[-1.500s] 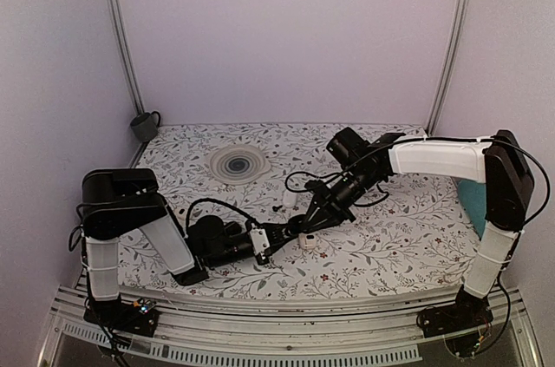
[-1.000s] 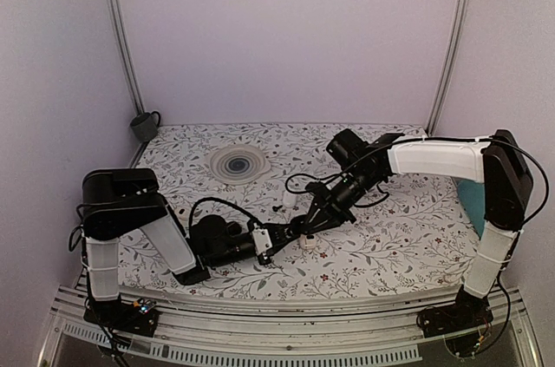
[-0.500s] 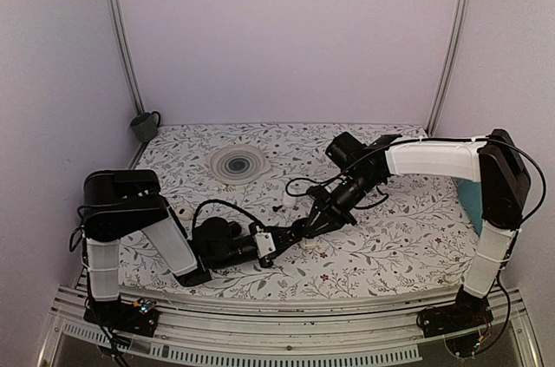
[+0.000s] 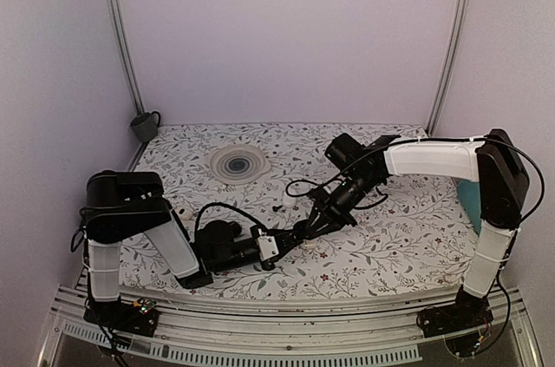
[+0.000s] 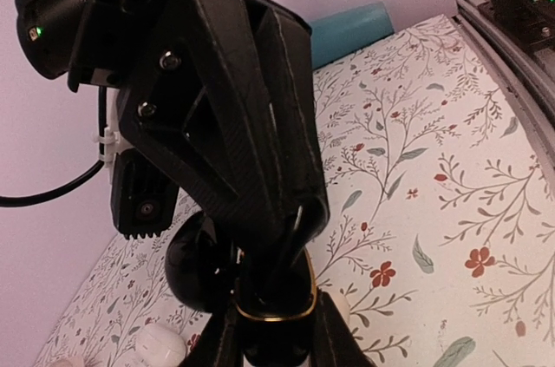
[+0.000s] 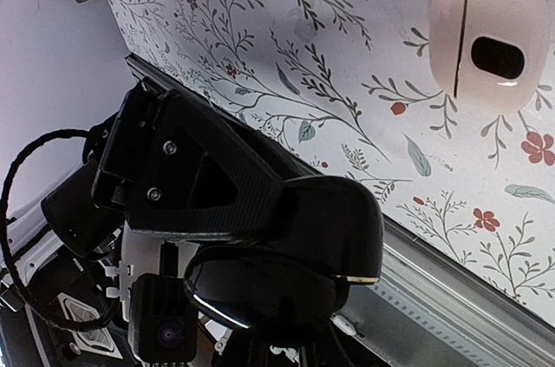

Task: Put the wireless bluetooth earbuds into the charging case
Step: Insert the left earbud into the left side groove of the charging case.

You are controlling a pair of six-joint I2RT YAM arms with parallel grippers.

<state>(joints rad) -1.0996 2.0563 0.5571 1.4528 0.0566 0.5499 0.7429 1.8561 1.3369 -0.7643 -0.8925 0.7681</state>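
The left arm (image 4: 173,245) lies low along the near edge of the table (image 4: 390,250), and the left jaws reach toward 3 o'clock. The right arm (image 4: 429,159) comes down from 1 o'clock, and the right jaws meet the left ones tip to tip near the table's middle. Between them sits the black charging case (image 5: 269,302), glossy with a gold rim. In the left wrist view the left fingers (image 5: 217,345) stand on either side of it, so the left jaws are clenched on its sides. From the right wrist view it shows as two glossy halves, one edged in gold, so it looks open. I cannot tell which way its long axis runs, because both arms cover it from above. The right jaws point down into it with their tips close together; whether they pinch anything is hidden, so I cannot tell their state. A closed white case (image 6: 486,50) lies flat on the table beside them. In the right wrist view its gold seam runs 12 to 6 o'clock and its black oval window faces up. At 11 o'clock of the meeting point, a little apart, lies a tiny dark piece, apparently one of the earbuds (image 4: 276,207); it is too small to tell where its stem points. Farther off at 10 o'clock is a swirl-patterned plate (image 4: 238,163), and a dark mug (image 4: 145,126) stands in the far left corner
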